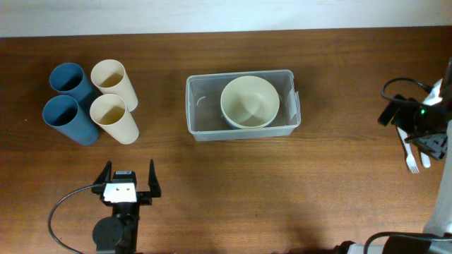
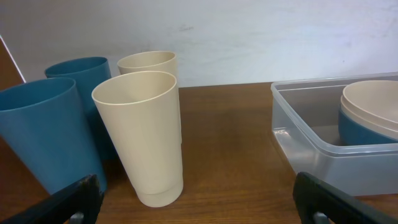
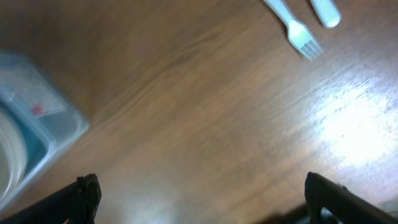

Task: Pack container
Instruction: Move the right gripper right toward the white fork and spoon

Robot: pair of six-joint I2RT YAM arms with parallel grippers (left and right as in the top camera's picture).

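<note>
Well apart from both arms' fingers (image 1: pixel 152 178) lies the container (image 1: pixel 203 116).

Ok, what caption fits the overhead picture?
Two blue cups and two cream cups stand left of the container holding a cream bowl.

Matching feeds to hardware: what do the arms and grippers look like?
Both are black. The left gripper has slim black fingers on a white block, a black cable looping off. The right arm shows a green light and a black cable.
</note>
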